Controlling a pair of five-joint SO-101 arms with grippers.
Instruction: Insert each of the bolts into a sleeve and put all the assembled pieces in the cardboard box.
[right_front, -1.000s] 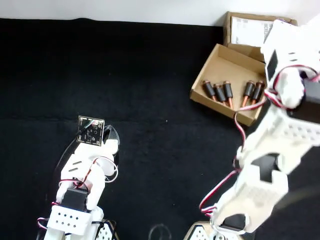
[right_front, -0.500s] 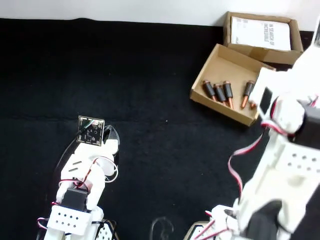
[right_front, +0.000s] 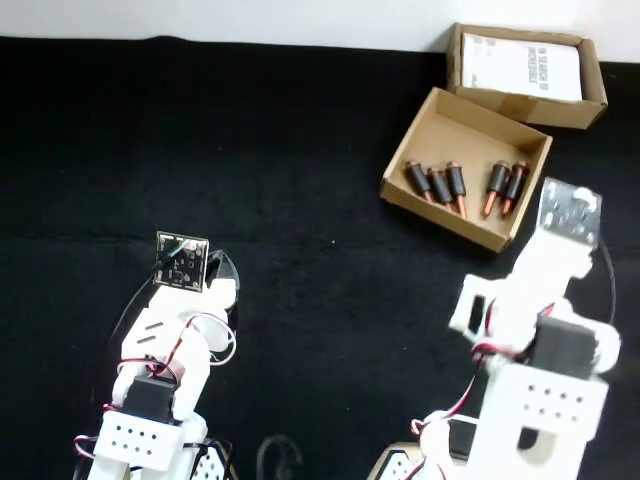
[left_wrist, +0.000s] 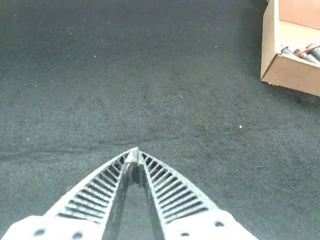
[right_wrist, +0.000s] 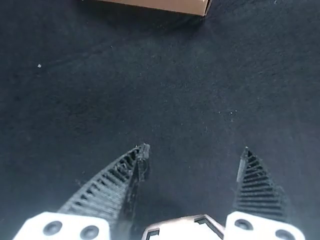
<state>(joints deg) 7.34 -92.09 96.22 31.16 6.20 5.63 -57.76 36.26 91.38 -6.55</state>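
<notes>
While our left gripper (left_wrist: 134, 155) sits pinched together on nothing, well apart from the cardboard box (right_front: 440, 125), our right gripper (right_wrist: 195, 160) hangs spread and empty near it. Five assembled pieces (right_front: 456, 187) lie inside. We judge a careless swing of that arm could clip the box wall and spill them.

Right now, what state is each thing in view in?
left gripper: shut, holding nothing.
right gripper: open, holding nothing.
cardboard box: open-topped, holding the pieces.
assembled pieces: five, lying inside the cardboard box.
second box: open-topped, holding a printed sheet.
</notes>
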